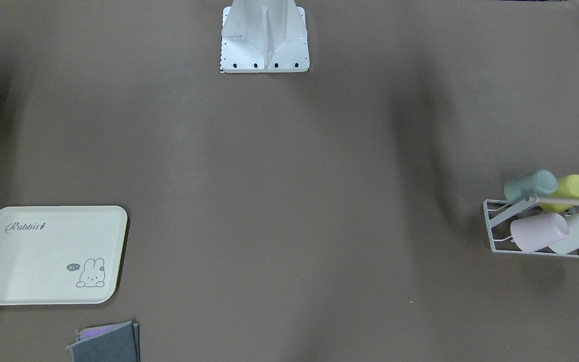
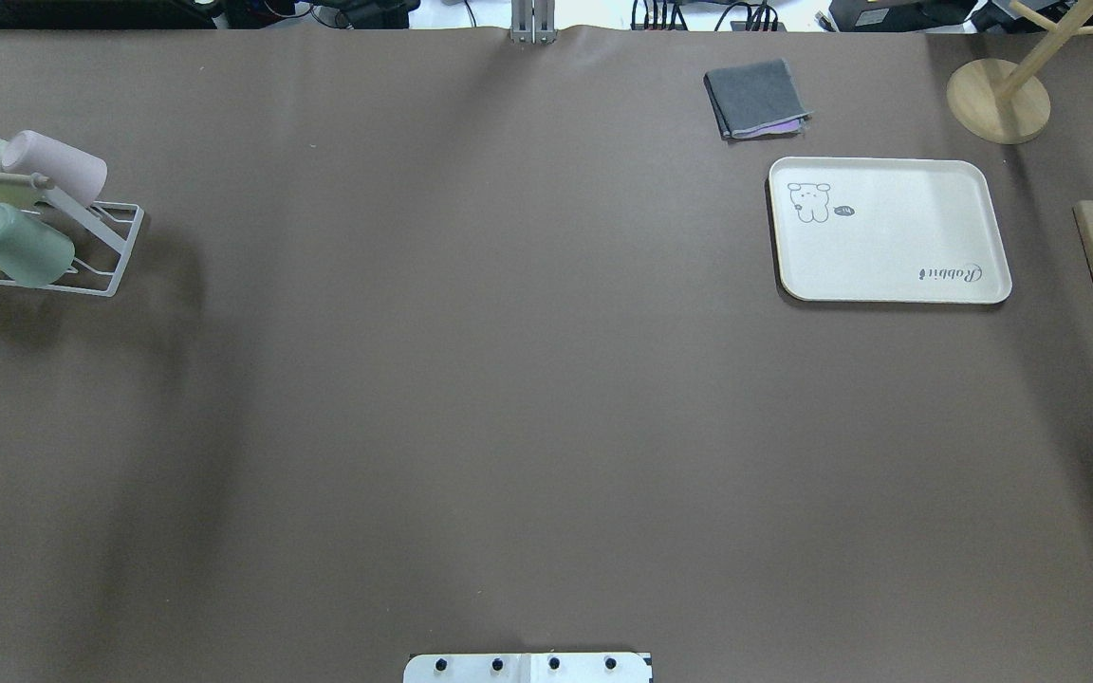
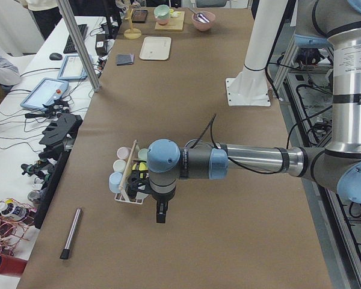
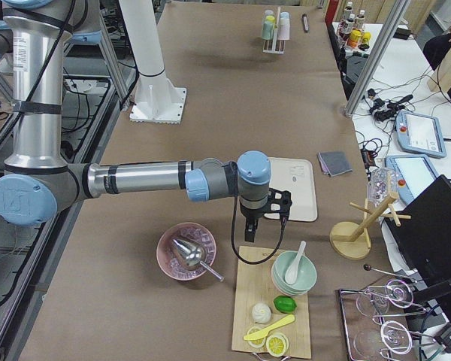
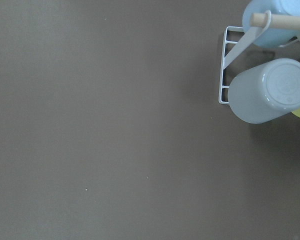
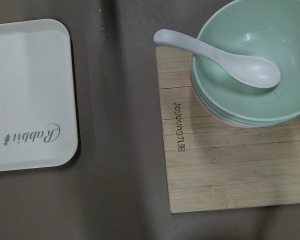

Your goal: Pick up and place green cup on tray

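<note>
The green cup (image 1: 529, 185) (image 2: 20, 245) rests tilted on a white wire rack (image 2: 120, 249) at the table's left end, beside a yellow-green cup (image 1: 572, 190). It does not appear in the left wrist view. The cream tray (image 2: 893, 230) (image 1: 48, 254) (image 6: 30, 95) lies bare at the far right. My left gripper (image 3: 160, 215) hangs over the table just past the rack's outer end. Whether it is open or shut I cannot tell. My right gripper (image 4: 249, 232) hovers between the tray (image 4: 297, 188) and a wooden board. Its state is likewise unclear.
The rack also holds pink (image 1: 538, 232), whitish, blue and blue-grey (image 5: 269, 90) cups. A wooden board (image 6: 225, 165) carries stacked bowls and a spoon (image 6: 225, 55). A pink bowl (image 4: 186, 252), a dark cloth (image 2: 755, 97) and a wooden mug tree (image 2: 1000, 100) stand near the tray.
</note>
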Robot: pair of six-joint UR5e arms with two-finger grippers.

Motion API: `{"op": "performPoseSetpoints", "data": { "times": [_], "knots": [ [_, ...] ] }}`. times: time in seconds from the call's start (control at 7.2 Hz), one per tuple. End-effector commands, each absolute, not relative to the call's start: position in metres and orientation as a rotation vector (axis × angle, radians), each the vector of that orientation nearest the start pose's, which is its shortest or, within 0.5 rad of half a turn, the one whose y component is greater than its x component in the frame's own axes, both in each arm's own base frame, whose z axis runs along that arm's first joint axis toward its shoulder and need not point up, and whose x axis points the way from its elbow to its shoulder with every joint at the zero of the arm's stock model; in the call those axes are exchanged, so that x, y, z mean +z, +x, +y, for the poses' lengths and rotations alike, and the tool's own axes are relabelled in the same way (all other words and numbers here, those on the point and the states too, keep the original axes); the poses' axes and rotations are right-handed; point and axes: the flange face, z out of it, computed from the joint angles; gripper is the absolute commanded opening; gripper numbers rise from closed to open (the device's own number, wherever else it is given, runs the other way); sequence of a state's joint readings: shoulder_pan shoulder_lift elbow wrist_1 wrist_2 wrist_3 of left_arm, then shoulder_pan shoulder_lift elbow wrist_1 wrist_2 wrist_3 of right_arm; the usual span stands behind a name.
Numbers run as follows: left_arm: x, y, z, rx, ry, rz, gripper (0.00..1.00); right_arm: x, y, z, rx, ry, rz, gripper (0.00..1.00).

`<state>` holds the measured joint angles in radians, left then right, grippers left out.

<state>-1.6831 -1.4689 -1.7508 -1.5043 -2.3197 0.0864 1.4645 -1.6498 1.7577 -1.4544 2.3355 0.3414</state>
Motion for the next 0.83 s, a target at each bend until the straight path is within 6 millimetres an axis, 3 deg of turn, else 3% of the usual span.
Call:
{"op": "performPoseSetpoints", "data": {
  "times": [0.0,0.28,0.42,0.69],
  "knots": [
    [0.623,-0.115,-0.439,-0.016,0.094,0.744,0.97,0.571,-0.021,-0.501,0.134,0.051,-0.799,1.0],
    [0.618,-0.115,-0.441,-0.01,0.102,0.744,0.97,0.579,-0.054,-0.532,0.126,0.073,-0.821,1.0],
    [0.614,-0.115,-0.442,-0.006,0.111,0.743,0.97,0.598,-0.077,-0.537,0.112,0.101,-0.812,1.0],
    [0.594,-0.115,-0.443,0.019,0.153,0.738,0.98,0.628,-0.097,-0.56,0.08,0.129,-0.823,1.0]
  ]
}}
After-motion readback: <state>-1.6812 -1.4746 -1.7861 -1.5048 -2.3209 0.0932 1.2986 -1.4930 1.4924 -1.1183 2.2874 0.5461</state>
